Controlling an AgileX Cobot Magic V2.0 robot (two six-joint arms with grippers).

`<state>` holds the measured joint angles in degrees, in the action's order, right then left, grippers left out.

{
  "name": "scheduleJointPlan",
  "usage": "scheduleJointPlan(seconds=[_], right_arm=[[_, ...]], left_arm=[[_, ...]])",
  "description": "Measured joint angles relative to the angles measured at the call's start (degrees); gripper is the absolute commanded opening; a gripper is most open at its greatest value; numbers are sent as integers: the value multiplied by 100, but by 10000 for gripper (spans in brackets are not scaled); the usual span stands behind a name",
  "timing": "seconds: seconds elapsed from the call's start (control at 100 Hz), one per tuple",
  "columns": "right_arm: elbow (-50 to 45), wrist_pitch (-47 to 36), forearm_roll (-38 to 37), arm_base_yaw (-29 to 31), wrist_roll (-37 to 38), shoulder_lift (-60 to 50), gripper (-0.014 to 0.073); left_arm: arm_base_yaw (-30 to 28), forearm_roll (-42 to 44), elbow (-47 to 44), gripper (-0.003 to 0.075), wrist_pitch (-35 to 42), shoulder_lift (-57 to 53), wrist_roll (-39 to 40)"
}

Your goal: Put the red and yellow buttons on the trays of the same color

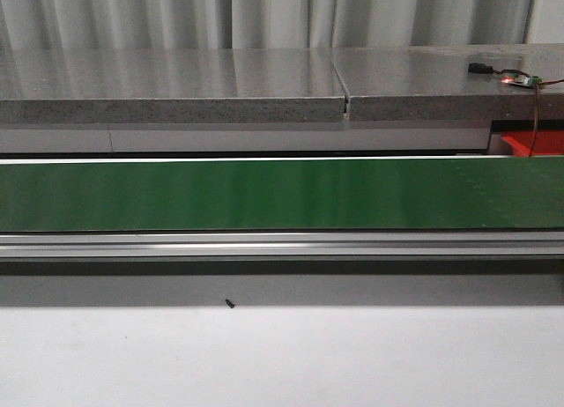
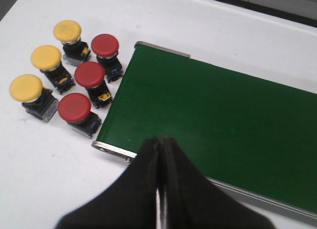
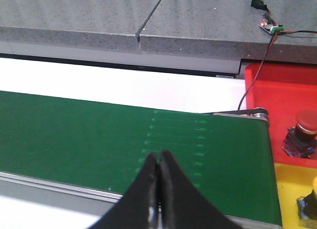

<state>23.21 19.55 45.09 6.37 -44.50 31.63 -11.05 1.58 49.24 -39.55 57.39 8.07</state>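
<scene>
Beside the near end of the green belt (image 2: 223, 115), three red buttons (image 2: 89, 74) and three yellow buttons (image 2: 45, 57) wait on the white table, so the left gripper (image 2: 159, 154), fingers pressed together like the right gripper (image 3: 157, 164), should spread wide before descending squarely over one cap.

Conveyor belt (image 1: 282, 194): smooth green, slight sheen. Side rail (image 1: 282, 245): brushed metal. Back ledge (image 1: 176, 85): speckled grey, stone-like. Button caps (image 2: 74, 106): glossy plastic. Red tray (image 3: 285, 97): smooth plastic. Tabletop (image 2: 44, 164): matt white.
</scene>
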Motion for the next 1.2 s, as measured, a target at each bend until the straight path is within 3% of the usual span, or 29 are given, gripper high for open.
scheduleJointPlan(seconds=[0.31, 0.38, 0.51, 0.58, 0.89, 1.2], right_arm=[[0, 13, 0, 0, 0, 0, -59], [0, 13, 0, 0, 0, 0, -59], [0, 16, 0, 0, 0, 0, -59], [0, 25, 0, 0, 0, 0, -59], [0, 25, 0, 0, 0, 0, -59], [0, 25, 0, 0, 0, 0, -59]], left_arm=[[-1302, -753, 88, 10, 327, 840, -718], [-1516, -779, 126, 106, 327, 1059, -731], [-1760, -827, 337, 407, 194, 1602, -740], [-1817, -832, 546, 482, 26, 1960, -740], [-1851, -934, 2104, 423, -1326, 3735, -740], [-1851, -934, 3028, 410, -1857, 4812, -740]])
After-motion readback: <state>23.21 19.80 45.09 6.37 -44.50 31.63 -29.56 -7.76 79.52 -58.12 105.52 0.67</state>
